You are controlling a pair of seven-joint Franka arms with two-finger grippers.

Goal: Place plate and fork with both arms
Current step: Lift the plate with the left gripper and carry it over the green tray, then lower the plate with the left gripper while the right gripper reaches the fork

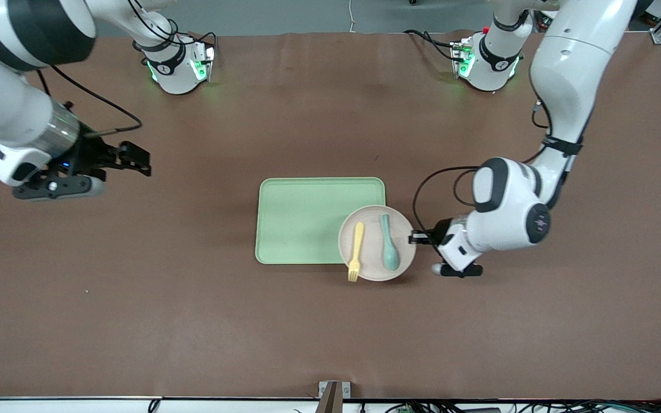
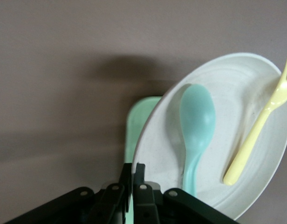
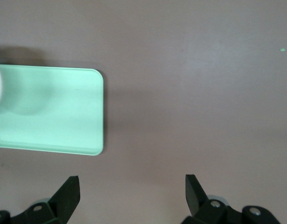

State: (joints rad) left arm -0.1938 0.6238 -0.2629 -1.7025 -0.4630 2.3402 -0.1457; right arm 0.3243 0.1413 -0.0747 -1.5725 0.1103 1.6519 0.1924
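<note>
The beige plate overlaps the corner of the light-green tray that is nearest the front camera and the left arm's end. On the plate lies the pale-yellow fork, its tines sticking out over the rim toward the front camera. My left gripper is shut on the plate's rim at the left arm's end. The left wrist view shows the left gripper pinching the edge of the plate, with the fork on it. My right gripper hangs open over bare table, with nothing between its fingers.
A teal spoon lies on the plate beside the fork, and it also shows as the spoon in the left wrist view. The tray holds nothing else. Brown table stretches all around it.
</note>
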